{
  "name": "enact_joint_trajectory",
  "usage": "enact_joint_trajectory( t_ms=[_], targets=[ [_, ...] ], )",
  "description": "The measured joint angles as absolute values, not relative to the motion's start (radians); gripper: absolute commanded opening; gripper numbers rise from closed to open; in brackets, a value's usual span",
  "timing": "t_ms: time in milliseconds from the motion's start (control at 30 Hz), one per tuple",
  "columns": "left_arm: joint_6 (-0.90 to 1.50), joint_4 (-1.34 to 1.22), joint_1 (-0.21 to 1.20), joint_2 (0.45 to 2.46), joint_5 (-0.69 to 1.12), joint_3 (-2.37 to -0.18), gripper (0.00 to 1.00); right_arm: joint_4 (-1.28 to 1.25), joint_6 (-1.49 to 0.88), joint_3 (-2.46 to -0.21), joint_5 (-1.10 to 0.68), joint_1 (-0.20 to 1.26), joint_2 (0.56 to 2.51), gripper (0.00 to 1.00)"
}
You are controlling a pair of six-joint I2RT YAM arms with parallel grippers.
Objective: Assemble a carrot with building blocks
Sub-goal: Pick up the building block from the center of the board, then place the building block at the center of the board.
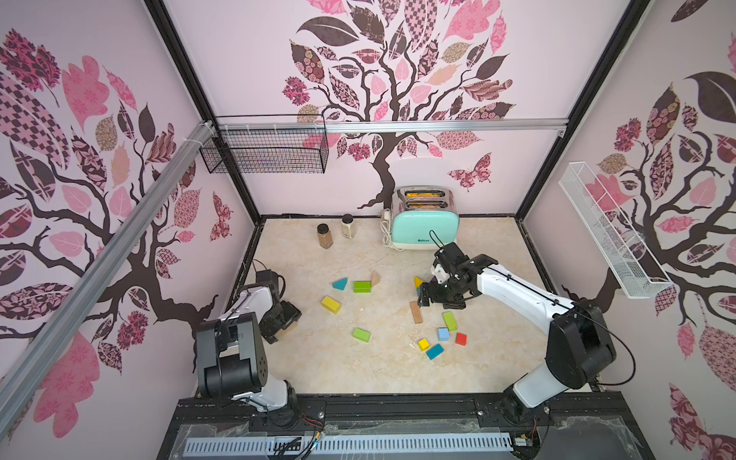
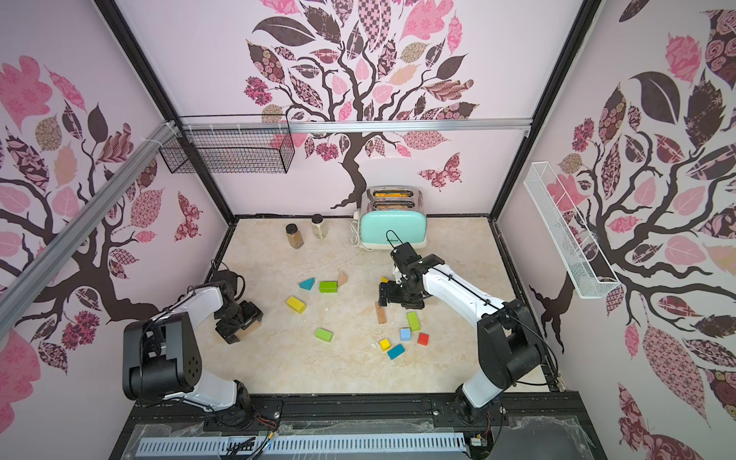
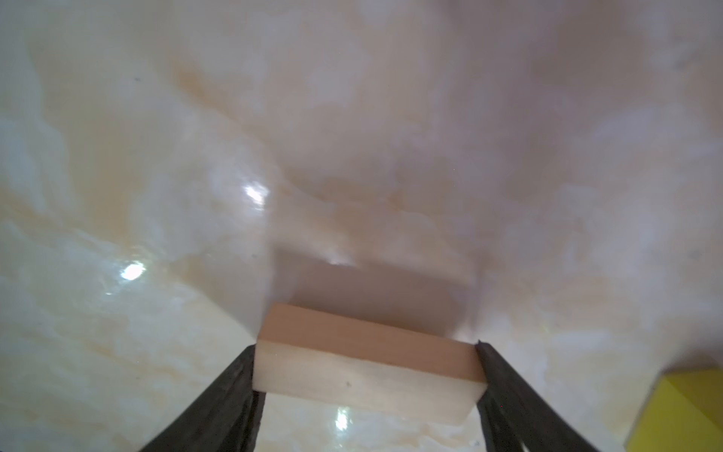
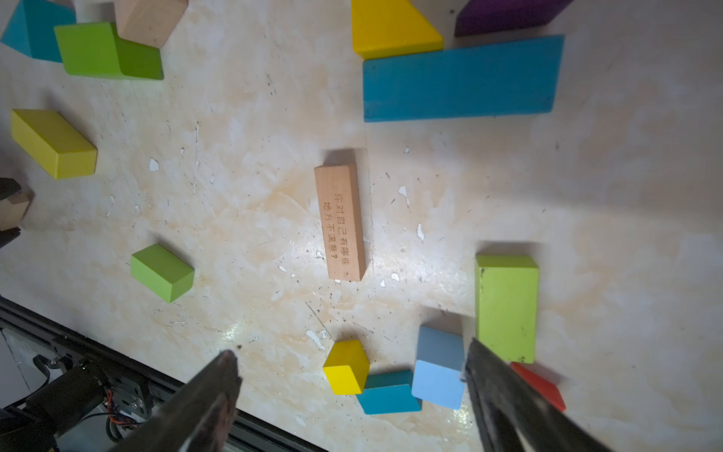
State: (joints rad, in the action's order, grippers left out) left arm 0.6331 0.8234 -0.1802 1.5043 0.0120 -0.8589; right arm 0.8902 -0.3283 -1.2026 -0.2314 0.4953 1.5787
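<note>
My left gripper (image 3: 365,348) is shut on a plain tan block (image 3: 367,364), one finger on each end, at the table's left side (image 1: 287,325). My right gripper (image 4: 350,349) hangs open with nothing between its fingers, above the table just behind a tan engraved bar (image 4: 340,221) that lies flat (image 1: 415,312). Loose building blocks lie around: green blocks (image 1: 361,286) (image 1: 361,334) (image 1: 449,321), a yellow bar (image 1: 331,304), a teal wedge (image 1: 339,284), a tan wedge (image 1: 375,278), a yellow wedge (image 1: 417,282). A long teal bar (image 4: 461,78) and a purple block (image 4: 504,13) show under the right arm.
A light blue cube (image 1: 443,333), red block (image 1: 460,339), yellow cube (image 1: 423,344) and short teal bar (image 1: 434,351) cluster front right. A mint toaster (image 1: 424,219) and two spice jars (image 1: 324,235) (image 1: 348,226) stand at the back. Wire baskets (image 1: 267,149) (image 1: 609,231) hang on the walls.
</note>
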Motion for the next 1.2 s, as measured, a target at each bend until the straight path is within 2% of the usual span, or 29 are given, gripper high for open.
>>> enact_joint_trajectory(
  t_ms=[133,333,467,633,867,1200],
  targets=[
    [0.638,0.855,-0.057,1.467,0.012,-0.984,0.62,0.903,-0.329,-1.236,-0.196,0.491,1.563,0.93],
    [0.678,0.849,0.241,1.487,0.009,-1.148,0.61,0.918,-0.336,-1.257,-0.170,0.427,1.496,0.93],
    [0.712,0.839,0.443,1.595,0.008,-1.248,0.62,0.930,-0.340,-1.257,-0.158,0.364,1.449,0.93],
    [0.749,0.796,0.632,1.758,0.028,-1.353,0.61,0.950,-0.356,-1.255,-0.130,0.334,1.391,0.93],
    [0.780,0.757,0.750,1.921,0.057,-1.504,0.61,0.959,-0.394,-1.232,-0.094,0.329,1.253,0.93],
    [0.812,0.710,0.855,2.123,0.118,-1.707,0.61,0.959,-0.430,-1.182,-0.080,0.329,1.155,0.93]
  ],
)
